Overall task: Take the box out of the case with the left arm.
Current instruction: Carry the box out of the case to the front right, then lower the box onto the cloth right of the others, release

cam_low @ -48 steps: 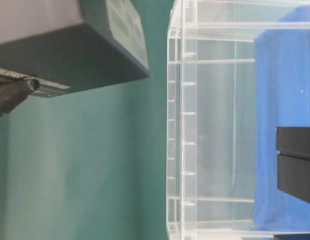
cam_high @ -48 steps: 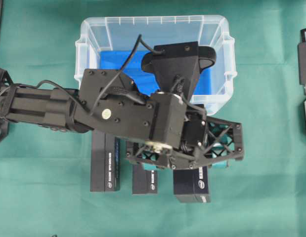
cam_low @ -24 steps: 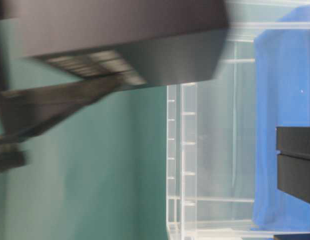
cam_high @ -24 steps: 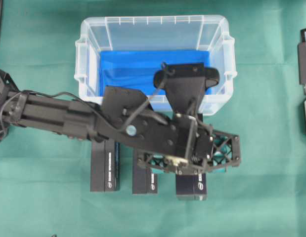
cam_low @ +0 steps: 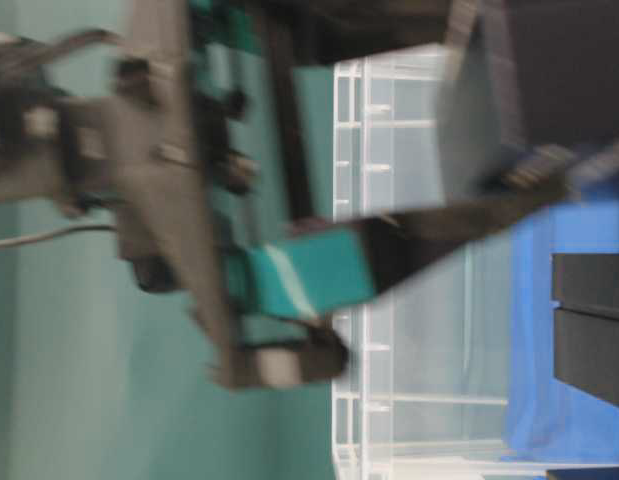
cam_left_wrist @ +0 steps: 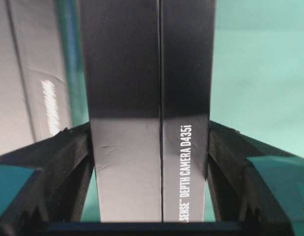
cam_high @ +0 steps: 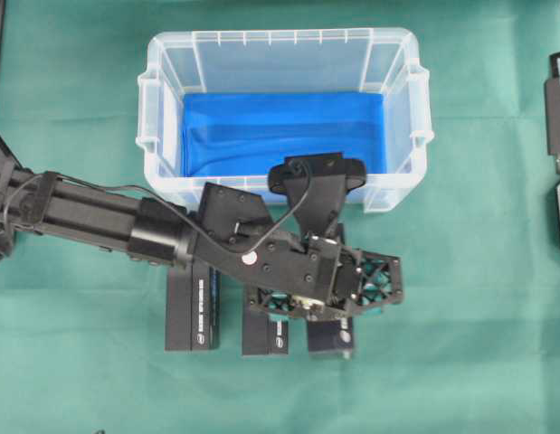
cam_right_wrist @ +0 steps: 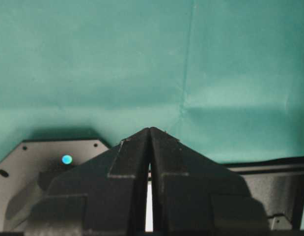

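The left gripper (cam_high: 329, 294) clamps a black box (cam_left_wrist: 149, 113) between its fingers (cam_left_wrist: 58, 162), one lattice finger pressed to each long side; white lettering on the box reads "DEPTH CAMERA D435i". In the overhead view the box (cam_high: 331, 333) is outside the case (cam_high: 153, 108), at about 6 o'clock from it, low over the green cloth (cam_high: 479, 298). Two more black boxes lie on the cloth just at 9 o'clock of the held one: a short box (cam_high: 265, 333) and, beyond it, a long box (cam_high: 191, 312). The case shows only its blue lining (cam_high: 280, 127). The right gripper (cam_right_wrist: 150, 147) hangs over bare cloth with its fingers pressed together, gripping nothing.
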